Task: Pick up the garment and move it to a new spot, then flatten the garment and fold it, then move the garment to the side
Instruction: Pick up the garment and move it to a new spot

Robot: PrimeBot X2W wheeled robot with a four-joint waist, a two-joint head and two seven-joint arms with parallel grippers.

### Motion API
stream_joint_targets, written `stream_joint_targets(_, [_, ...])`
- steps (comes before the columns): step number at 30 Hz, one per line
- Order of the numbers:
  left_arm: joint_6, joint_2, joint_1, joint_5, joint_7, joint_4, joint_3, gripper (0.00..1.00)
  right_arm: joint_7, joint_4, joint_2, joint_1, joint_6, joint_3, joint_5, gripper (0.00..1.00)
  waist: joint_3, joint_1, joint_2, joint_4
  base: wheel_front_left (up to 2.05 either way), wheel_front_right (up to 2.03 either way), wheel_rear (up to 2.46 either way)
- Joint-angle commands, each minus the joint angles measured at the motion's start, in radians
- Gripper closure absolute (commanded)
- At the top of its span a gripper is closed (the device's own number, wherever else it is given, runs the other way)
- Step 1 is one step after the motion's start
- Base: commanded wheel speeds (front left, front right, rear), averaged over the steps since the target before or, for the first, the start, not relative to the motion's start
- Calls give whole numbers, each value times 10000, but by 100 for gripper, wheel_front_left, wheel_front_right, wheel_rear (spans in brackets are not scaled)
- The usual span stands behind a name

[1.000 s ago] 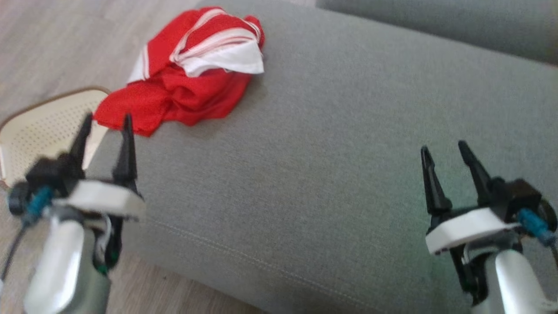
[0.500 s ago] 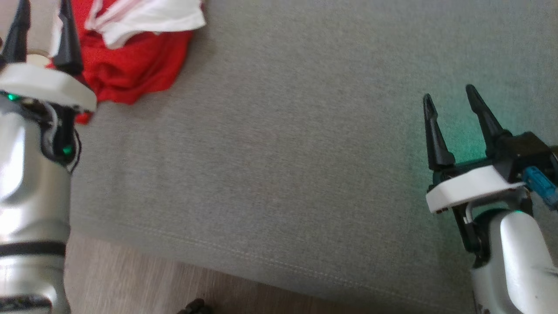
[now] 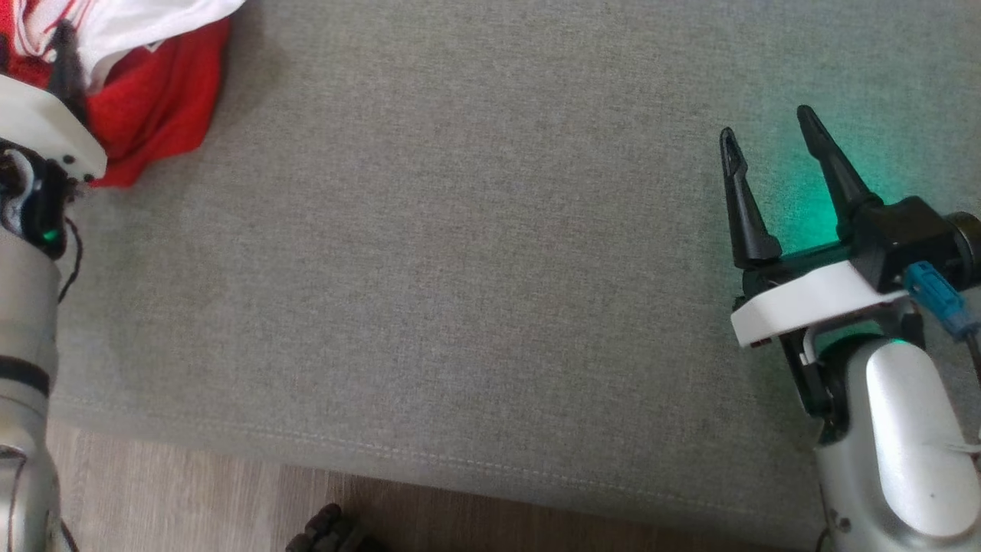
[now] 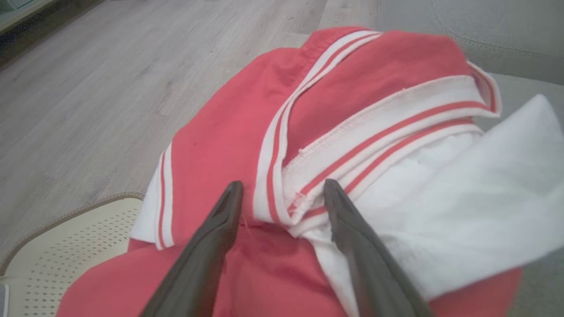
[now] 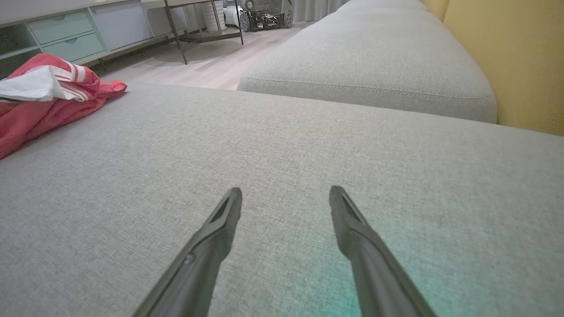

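Red cloth: the garment [image 4: 229, 132], red with white bands and a white panel, lies bunched at the left end of the grey sofa cushion [image 3: 460, 268], close to the edge above the wood floor [image 4: 88, 88].
Left claw: my left gripper [image 4: 283, 185] has its fingers spread apart with nothing clamped. The tips straddle a striped white hem [image 4: 275, 207] on top of the heap.
Right claw: my right gripper [image 5: 285, 190] is spread and empty too. It is over bare cushion, well apart from the garment, which lies far off to its left.
Which way: the cloth is straight ahead of and under my left fingers. The left arm is plainly the nearer, so I judge the pick to be its job.
Long axis: the pile is crumpled, with no clear length. The striped band runs diagonally up and right from between my left fingers.
Contact: I cannot tell whether the tips touch the fabric or hang just above it.
Beside it: a cream perforated panel [image 4: 66, 255] sits low, past the cushion's end.
Next, as I judge it: lower, pinch the hem, and lift toward the open middle of the cushion.
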Motion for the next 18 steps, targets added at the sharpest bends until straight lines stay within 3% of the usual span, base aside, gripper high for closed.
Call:
stream_joint_targets(1, [15,812,-372,-160,-89,-105,25,100,-6,-420,15,-109,-7,234,-85,0,122,-1,1,-73,0,0,0])
stream_joint_targets(11, [13,1483,-793,-220,-1094,-688,-394,100,-106,-427,15,-23,-7,-45,-18,0,-367,-1,1,47,0,0,0])
stream_joint_targets(18, [266,1815,-401,171,-1113,-2901,146,100,-341,-321,15,209,-7,-256,209,0,-1260,-1,1,86,0,0,0])
